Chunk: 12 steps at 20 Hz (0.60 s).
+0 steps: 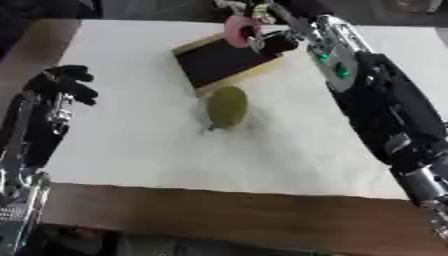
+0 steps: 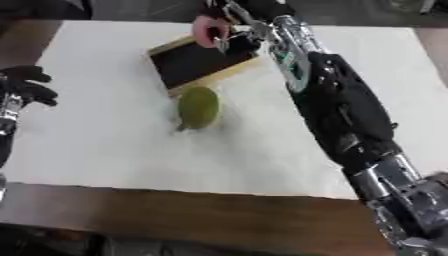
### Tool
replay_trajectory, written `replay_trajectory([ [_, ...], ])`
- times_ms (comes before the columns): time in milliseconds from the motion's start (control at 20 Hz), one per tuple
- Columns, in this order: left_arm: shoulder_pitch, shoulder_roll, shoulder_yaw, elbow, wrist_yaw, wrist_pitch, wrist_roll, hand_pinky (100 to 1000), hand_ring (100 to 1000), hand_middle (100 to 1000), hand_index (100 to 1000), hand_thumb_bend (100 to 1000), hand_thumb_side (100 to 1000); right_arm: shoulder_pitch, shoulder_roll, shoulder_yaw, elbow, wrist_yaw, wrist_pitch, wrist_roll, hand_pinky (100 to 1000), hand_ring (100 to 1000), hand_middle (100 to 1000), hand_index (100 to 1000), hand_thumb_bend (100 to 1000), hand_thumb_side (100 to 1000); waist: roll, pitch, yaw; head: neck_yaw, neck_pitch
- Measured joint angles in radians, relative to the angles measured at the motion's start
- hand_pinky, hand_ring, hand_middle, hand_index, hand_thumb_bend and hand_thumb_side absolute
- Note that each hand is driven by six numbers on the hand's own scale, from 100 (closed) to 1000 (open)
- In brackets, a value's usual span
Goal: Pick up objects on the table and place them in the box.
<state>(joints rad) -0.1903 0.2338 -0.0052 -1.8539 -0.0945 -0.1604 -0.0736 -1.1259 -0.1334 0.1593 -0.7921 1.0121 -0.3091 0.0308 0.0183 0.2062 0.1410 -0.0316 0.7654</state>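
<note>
A shallow box (image 1: 226,61) with a tan rim and a dark inside lies at the far middle of the white table. My right hand (image 1: 267,31) reaches over the box's far corner, fingers curled around a small pink object (image 1: 237,30) held just above the rim. A green pear-shaped fruit (image 1: 227,106) lies on the table directly in front of the box, apart from it. My left hand (image 1: 63,84) hovers at the left edge of the table with its fingers spread and nothing in it.
The white tabletop (image 1: 157,145) spreads wide around the fruit, with a brown wooden edge (image 1: 219,210) along the near side. My right arm (image 2: 341,115) stretches diagonally across the right half of the table.
</note>
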Motion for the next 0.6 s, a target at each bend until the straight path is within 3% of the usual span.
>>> replay_trajectory([
  [400, -0.015, -0.008, -0.014, -0.002, 0.016, -0.002, -0.016, 550, 567, 612, 745, 100, 706, 0.001, 0.055, -0.06, 0.077, 0.119, 0.041, -0.078, 818, 746, 631, 501, 100, 124, 0.005, 0.011, 0.045, -0.03, 0.0],
  [600, -0.018, -0.012, -0.018, -0.002, 0.017, -0.002, -0.019, 550, 567, 612, 745, 100, 706, 0.01, 0.077, -0.064, 0.084, 0.155, 0.046, -0.106, 824, 759, 658, 683, 100, 122, 0.007, 0.011, 0.046, -0.032, 0.0],
])
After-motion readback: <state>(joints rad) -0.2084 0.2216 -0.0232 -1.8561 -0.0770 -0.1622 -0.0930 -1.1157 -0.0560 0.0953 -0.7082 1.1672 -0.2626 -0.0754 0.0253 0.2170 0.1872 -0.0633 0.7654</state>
